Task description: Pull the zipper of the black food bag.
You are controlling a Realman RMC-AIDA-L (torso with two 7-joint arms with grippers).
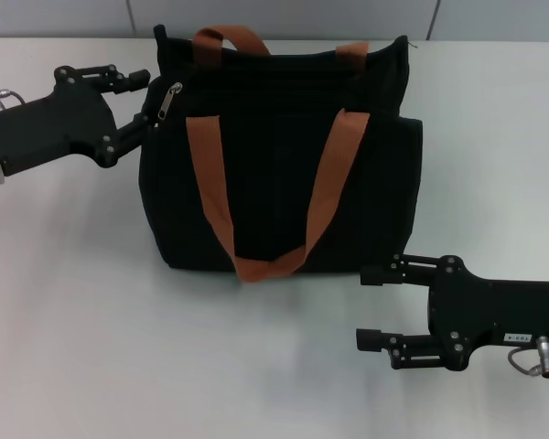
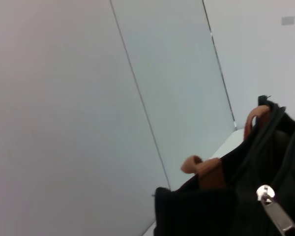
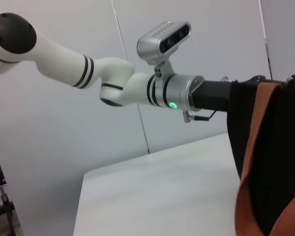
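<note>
The white worktop (image 1: 91,320) carries the black food bag (image 1: 284,174) at its middle, orange-brown handles (image 1: 316,215) draped down the near side. The right hand (image 1: 371,306) sits released just near-right of the bag. The left hand (image 1: 145,101) is spread at the bag's far-left corner, beside the silver zipper (image 1: 167,101).

The black food bag (image 1: 274,174) is standing upright on the table, boxy, its orange-brown strap handles drooping down its front face. The zipper (image 1: 169,99), a small silver pull tab, is hanging at its upper left corner.
</note>
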